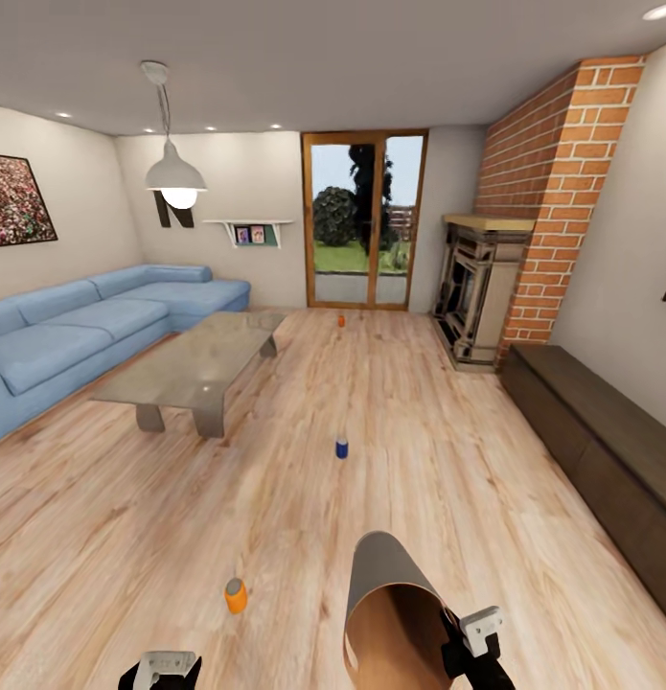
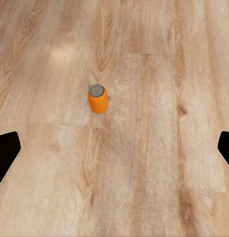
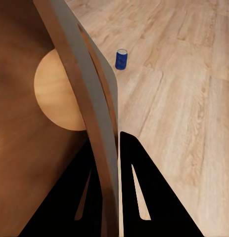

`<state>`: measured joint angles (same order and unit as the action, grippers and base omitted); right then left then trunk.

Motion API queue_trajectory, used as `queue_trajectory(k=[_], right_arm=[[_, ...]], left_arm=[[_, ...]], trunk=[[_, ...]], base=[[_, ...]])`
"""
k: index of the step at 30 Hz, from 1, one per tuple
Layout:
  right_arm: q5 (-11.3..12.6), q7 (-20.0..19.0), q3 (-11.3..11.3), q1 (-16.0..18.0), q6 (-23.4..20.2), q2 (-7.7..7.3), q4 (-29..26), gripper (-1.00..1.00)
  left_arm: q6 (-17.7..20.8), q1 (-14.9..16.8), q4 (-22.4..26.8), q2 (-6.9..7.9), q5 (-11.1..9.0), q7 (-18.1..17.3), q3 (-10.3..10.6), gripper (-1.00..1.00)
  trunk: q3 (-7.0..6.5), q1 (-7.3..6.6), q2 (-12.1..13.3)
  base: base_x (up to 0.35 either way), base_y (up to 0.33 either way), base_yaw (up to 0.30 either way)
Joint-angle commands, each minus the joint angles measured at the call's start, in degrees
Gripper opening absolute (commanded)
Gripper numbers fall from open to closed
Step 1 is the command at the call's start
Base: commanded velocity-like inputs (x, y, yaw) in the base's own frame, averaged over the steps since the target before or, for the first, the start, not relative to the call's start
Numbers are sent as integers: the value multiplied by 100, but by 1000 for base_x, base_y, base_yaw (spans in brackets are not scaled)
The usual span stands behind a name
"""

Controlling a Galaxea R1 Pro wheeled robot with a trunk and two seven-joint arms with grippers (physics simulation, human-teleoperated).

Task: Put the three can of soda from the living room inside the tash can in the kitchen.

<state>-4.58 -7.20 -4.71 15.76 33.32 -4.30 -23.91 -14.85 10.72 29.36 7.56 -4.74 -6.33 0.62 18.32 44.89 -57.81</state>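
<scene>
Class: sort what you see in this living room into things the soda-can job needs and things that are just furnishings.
Job:
near orange can
blue can
far orange can
trash can, held by right gripper
left gripper, open

Furnishings:
blue sofa
glass table
brick fireplace
hanging lamp

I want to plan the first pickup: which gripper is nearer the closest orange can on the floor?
Left. The left gripper hangs open just short of the orange can, which stands ahead of it. The right gripper is further aside, clamped on the trash can wall.
</scene>
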Motion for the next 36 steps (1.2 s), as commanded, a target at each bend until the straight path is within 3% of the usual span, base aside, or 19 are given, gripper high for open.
queue_trajectory(k=[1, 11, 36], right_arm=[[26, -54, 17, 3, -1, 1, -15, -100], [50, -46, 20, 0, -1, 3, -16, -100], [80, -45, 84, 6, -10, -40, -47, -100]], left_arm=[[0, 0, 0, 0, 0, 0, 0, 100], [0, 0, 0, 0, -1, 0, 0, 100], [9, 0, -4, 0, 8, 0, -1, 100]], trunk=[[-1, 0, 0], [-21, 0, 0], [-188, 0, 0]], base=[[214, 139, 0], [206, 132, -45], [245, 116, -184]])
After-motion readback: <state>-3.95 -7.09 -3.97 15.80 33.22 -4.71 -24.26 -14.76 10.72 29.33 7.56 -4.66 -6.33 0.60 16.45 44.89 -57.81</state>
